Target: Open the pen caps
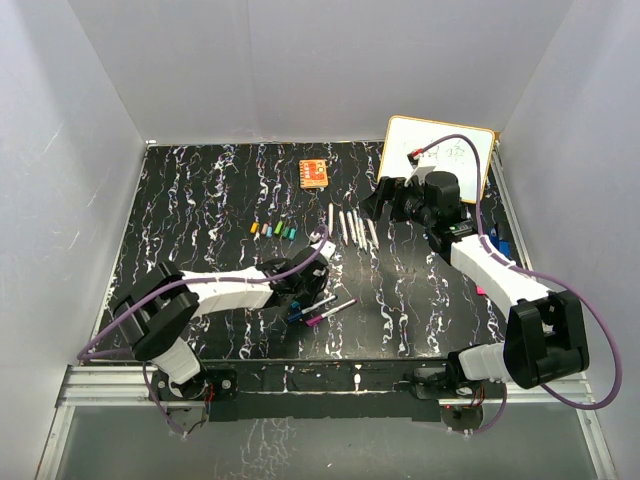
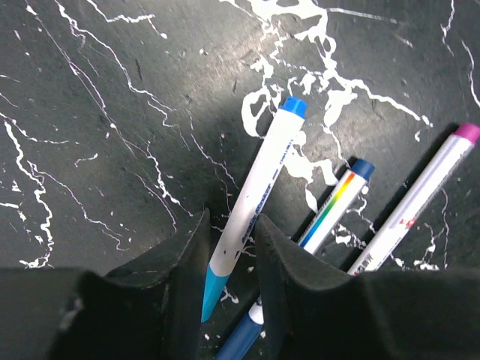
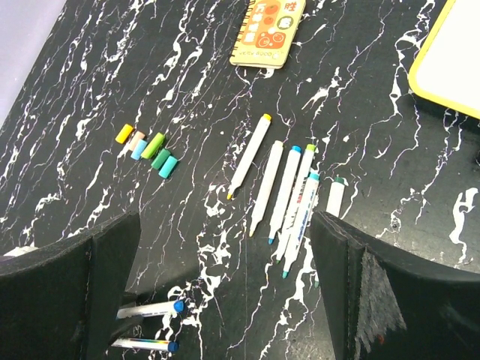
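About 6 caps [image 3: 146, 146] lie in a row on the surface [image 1: 200, 200], with 6 bare pens [image 3: 289, 195] a little way off. 3 more wait near the front (at least 2 look capped). The left claw [image 2: 231, 221] straddles a blue pen [image 2: 265, 172], close against its barrel; whether it pinches, I cannot tell. The right claw [image 1: 380, 200] hovers wide apart, empty.

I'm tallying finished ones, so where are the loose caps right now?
In the top view, the loose caps lie in a short row just left of the row of white pens, below-left of the orange notepad.
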Controlling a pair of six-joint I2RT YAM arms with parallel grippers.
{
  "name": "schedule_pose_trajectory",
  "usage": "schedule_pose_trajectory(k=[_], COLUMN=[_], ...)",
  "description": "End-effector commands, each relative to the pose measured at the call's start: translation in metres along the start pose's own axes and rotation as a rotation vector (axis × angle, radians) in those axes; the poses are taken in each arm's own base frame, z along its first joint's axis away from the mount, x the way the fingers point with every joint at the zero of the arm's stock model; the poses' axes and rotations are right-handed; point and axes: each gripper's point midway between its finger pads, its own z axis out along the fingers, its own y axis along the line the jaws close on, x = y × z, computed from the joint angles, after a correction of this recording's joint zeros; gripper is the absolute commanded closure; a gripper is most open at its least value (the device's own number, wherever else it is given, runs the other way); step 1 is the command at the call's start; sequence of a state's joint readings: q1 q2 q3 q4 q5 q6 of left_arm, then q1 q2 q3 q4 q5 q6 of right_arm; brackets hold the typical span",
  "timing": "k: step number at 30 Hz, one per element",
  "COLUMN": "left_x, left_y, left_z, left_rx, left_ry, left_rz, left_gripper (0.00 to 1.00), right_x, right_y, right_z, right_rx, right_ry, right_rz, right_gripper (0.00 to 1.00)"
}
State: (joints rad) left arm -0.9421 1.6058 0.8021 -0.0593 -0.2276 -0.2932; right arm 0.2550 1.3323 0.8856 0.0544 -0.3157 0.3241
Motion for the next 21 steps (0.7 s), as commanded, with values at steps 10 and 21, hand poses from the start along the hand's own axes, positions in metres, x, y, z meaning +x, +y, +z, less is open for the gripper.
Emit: schedule_pose_trajectory(k=[10, 21], left_x=[0.026, -0.120], left_y=[0.022, 0.005], left_z=[0.012, -0.029], left_rx=[-0.140, 0.059], left_ry=[0.093, -0.287], left_rz=[0.004, -0.140], left_gripper=[0.98, 1.00], right_x=[0.002, 0.032], right_y=[0.005, 0.015], right_z=[0.001, 0.012], right_rx=[-0.031, -0.106], right_ry=[-0.003, 0.108], right_rz=[0.036, 0.163], right_gripper=[0.11, 0.17])
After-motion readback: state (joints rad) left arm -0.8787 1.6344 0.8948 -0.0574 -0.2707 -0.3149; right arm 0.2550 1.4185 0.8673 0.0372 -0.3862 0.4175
